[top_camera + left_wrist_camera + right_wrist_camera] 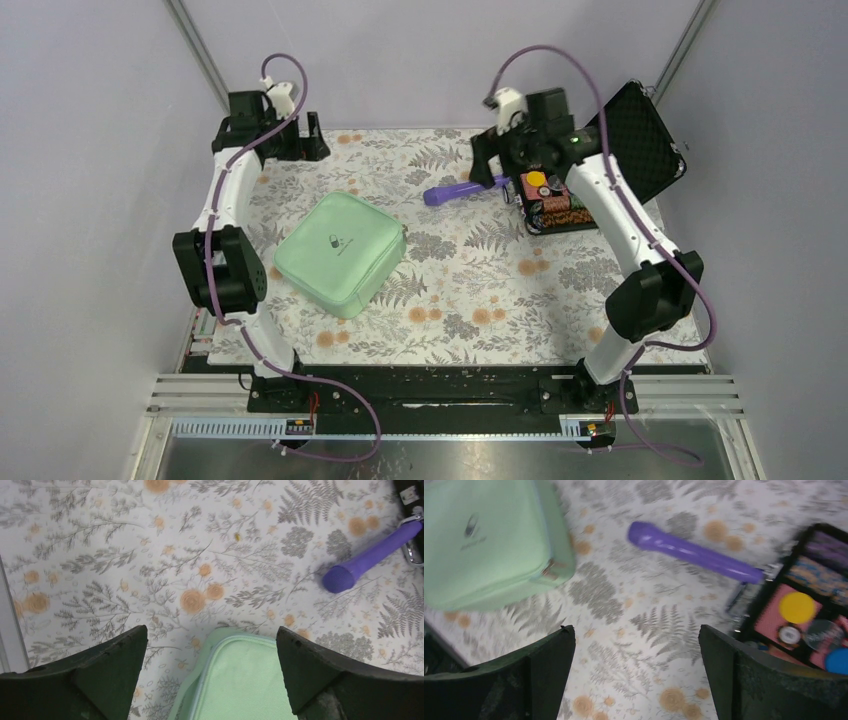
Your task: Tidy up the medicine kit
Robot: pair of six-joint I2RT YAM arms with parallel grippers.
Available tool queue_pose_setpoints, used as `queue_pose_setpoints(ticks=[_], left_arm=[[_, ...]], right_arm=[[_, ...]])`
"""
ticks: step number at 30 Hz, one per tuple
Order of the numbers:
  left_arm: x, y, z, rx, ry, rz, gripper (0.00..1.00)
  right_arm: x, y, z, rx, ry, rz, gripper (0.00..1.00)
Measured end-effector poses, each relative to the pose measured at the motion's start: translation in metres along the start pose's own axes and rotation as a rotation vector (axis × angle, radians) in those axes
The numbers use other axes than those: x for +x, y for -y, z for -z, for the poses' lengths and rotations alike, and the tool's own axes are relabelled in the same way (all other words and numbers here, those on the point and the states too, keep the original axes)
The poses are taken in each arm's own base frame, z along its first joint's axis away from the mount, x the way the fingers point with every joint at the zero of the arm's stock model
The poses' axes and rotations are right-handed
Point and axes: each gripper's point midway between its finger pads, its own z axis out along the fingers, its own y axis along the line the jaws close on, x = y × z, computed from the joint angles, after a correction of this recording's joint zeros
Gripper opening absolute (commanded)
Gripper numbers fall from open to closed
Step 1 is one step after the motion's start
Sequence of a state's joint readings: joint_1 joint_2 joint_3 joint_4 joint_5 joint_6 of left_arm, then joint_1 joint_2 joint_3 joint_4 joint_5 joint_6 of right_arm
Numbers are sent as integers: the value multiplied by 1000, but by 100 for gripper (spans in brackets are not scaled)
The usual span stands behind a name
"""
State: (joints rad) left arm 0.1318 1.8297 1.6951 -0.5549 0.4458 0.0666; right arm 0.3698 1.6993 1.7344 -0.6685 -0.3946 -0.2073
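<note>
The medicine kit [340, 253], a mint-green rounded-square case with a small dark logo, lies shut on the floral cloth left of centre. My left gripper [305, 140] hangs at the back left, apart from the kit. In the left wrist view it [211, 629] is open and empty, with a corner of the kit [240, 680] low between the fingers. My right gripper [490, 165] is at the back, right of centre, above the cloth. Its wrist view shows it [635, 628] open over bare cloth, the kit [484, 540] at upper left.
A purple-handled tool [460, 190] lies on the cloth beside the right gripper. An open black foam-lined case [560, 205] of colourful pieces sits at the back right, its lid [640, 135] raised. Grey walls enclose the table on three sides.
</note>
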Motion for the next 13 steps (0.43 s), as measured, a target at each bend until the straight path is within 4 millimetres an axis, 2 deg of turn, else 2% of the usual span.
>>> queue_pose_setpoints(ticks=[6, 8, 10, 13], left_arm=[[-61, 55, 22, 39, 89, -112, 99], [-73, 65, 33, 44, 123, -130, 99], [-75, 66, 44, 20, 141, -110, 99], [-66, 63, 61, -43, 174, -42, 99]], right_arm=[[-39, 82, 43, 354, 145, -211, 99], [-47, 98, 54, 466, 193, -249, 99], [-46, 109, 65, 563, 221, -276, 99], [-35, 114, 79, 637, 219, -291, 100]])
